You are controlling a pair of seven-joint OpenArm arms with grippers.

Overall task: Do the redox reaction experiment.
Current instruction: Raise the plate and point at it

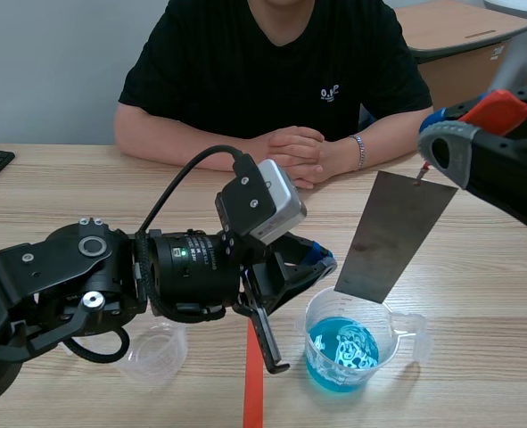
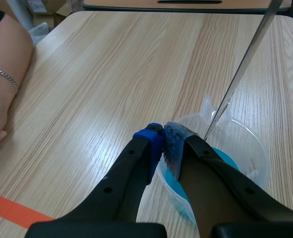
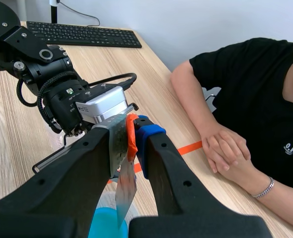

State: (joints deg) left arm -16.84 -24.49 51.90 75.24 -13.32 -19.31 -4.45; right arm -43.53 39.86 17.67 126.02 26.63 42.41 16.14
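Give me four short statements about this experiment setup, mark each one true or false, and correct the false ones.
1. The beaker holds blue liquid. True.
2. The metal sheet lies flat on the table. False: it hangs tilted from the right gripper, over the beaker.
3. The left gripper is wide open. False: its fingers are closed at the beaker's rim.
4. The person's hands are clasped together. True.
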